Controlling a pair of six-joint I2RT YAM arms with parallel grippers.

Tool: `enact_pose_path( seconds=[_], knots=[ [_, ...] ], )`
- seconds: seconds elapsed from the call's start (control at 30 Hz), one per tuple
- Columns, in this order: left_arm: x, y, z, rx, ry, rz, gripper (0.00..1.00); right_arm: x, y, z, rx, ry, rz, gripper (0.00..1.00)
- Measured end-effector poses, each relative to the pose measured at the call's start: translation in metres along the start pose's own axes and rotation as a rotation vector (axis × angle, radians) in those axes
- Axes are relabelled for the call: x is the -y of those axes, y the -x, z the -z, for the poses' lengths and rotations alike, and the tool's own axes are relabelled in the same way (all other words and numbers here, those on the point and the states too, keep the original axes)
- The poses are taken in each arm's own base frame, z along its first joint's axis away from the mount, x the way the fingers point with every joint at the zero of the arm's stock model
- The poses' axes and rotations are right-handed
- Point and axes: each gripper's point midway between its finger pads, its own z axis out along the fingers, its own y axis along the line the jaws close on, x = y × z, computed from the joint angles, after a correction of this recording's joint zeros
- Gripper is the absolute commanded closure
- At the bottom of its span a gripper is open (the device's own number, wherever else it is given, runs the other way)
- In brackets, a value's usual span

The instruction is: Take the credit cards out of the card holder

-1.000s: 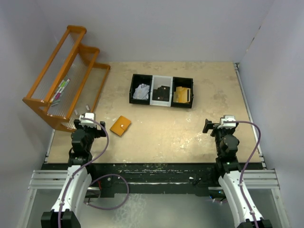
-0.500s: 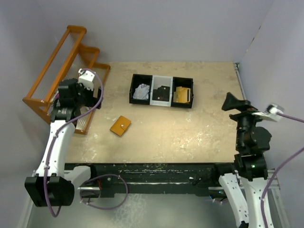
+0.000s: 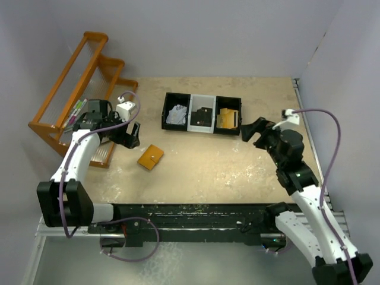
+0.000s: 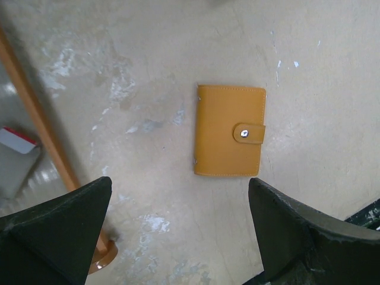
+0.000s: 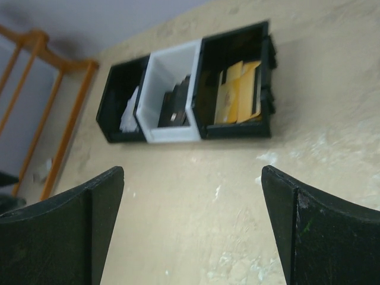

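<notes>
The card holder lies flat on the table, left of centre in the top view, turned a little askew. It sits well apart from the tray above it. In the left wrist view it sits just right of centre. It is a plain tan-orange rectangle with a stitched edge and its long sides run up and down the frame. It is folded shut. A short tab wraps in from its right edge and ends in a round silvery snap, pressed down on the face. Two small pale spots mark the corners of its left edge. Nothing of its inside shows.

The left gripper hangs just to the upper left of the holder in the top view, clear of it. In its own camera the gripper has both dark fingers spread wide at the bottom corners, with nothing between them but bare table. An orange rail of the rack runs down the left edge.

The right gripper is at the right of the top view, near the right end of the tray and above the table. Its fingers are also wide apart and hold nothing.

The tray has three compartments. The left black one holds white scraps, the white middle one holds dark items, and the right black one holds tan-yellow pieces.
</notes>
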Motion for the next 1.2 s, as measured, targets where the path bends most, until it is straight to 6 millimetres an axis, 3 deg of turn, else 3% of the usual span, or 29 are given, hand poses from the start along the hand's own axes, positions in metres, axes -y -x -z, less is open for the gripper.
enact_pose_path(
  seconds=[0.23, 0.47, 0.7, 0.87, 1.1, 1.2],
  knots=[
    [0.007, -0.027, -0.031, -0.135, -0.092, 0.020, 0.01, -0.028, -0.077, -0.029, -0.240, 0.046, 0.084, 0.00],
    [0.021, -0.048, -0.063, -0.259, -0.157, -0.042, 0.00, -0.044, -0.121, -0.056, -0.359, 0.048, 0.170, 0.00],
    [0.021, -0.061, -0.081, -0.309, -0.184, -0.050, 0.03, -0.075, -0.150, -0.085, -0.412, 0.070, 0.250, 0.01],
    [0.024, -0.076, -0.095, -0.368, -0.216, -0.062, 0.09, -0.085, -0.160, -0.083, -0.420, 0.094, 0.272, 0.01],
    [0.040, -0.084, -0.110, -0.411, -0.217, -0.166, 0.45, -0.081, -0.160, -0.061, -0.398, 0.114, 0.268, 0.04],
    [0.045, -0.080, -0.113, -0.401, -0.221, -0.185, 0.66, -0.080, -0.156, -0.055, -0.384, 0.118, 0.258, 0.05]
  ],
)
